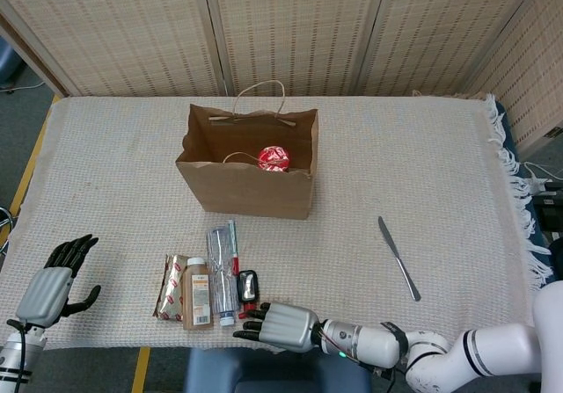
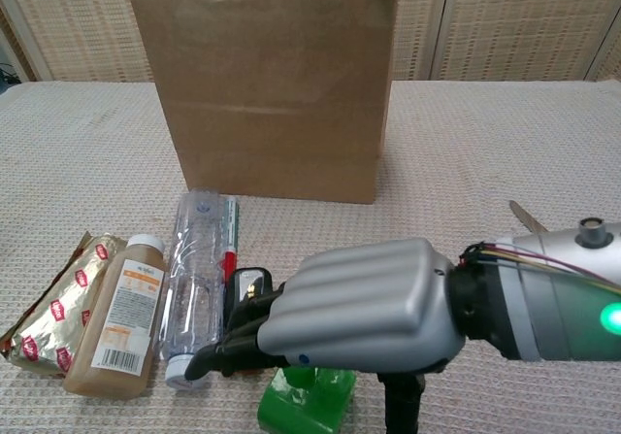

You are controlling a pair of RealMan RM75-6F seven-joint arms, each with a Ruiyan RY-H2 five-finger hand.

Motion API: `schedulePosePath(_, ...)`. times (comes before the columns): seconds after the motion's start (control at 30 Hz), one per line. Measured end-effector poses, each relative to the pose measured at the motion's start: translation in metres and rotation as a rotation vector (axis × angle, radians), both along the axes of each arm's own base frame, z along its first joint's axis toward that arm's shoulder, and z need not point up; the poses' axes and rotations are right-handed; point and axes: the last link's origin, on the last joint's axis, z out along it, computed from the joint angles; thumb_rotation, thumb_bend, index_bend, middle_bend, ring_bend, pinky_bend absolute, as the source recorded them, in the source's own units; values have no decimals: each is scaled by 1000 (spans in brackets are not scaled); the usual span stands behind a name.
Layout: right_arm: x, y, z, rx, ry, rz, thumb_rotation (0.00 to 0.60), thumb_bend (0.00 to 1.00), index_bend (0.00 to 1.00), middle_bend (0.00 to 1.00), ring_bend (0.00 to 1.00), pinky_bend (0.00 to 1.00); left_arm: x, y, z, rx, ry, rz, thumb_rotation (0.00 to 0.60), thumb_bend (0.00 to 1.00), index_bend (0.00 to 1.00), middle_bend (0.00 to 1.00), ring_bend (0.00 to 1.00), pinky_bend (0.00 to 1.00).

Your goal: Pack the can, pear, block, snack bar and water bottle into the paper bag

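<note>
Right hand point(image 2: 349, 308) lies flat over the green block point(image 2: 306, 403), fingers spread, holding nothing. Left hand point(image 1: 48, 280) rests open, empty.

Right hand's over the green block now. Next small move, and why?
Probably lower the right hand a little and close its fingers around the green block. The hand sits directly over the block, whose lower part shows beneath it in the chest view, and it has no grip yet. The red can is already inside the paper bag, so the block looks like the next item.
</note>
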Motion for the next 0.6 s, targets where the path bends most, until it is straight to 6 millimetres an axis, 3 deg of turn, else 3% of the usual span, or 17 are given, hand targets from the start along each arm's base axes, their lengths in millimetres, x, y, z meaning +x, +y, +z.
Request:
schedulePosePath(0.43, -5, 2, -25, -4, 71, 13, 600, 0, 23, 138, 43, 211, 1, -1, 1, -4, -9, -4, 600, 373, 0, 0, 0, 49)
schedulePosePath(0.6, -9, 3, -29, -9, 98, 18, 600, 0, 108, 139, 60, 217, 1, 0, 1, -5, -11, -4, 600, 372, 0, 0, 0, 50)
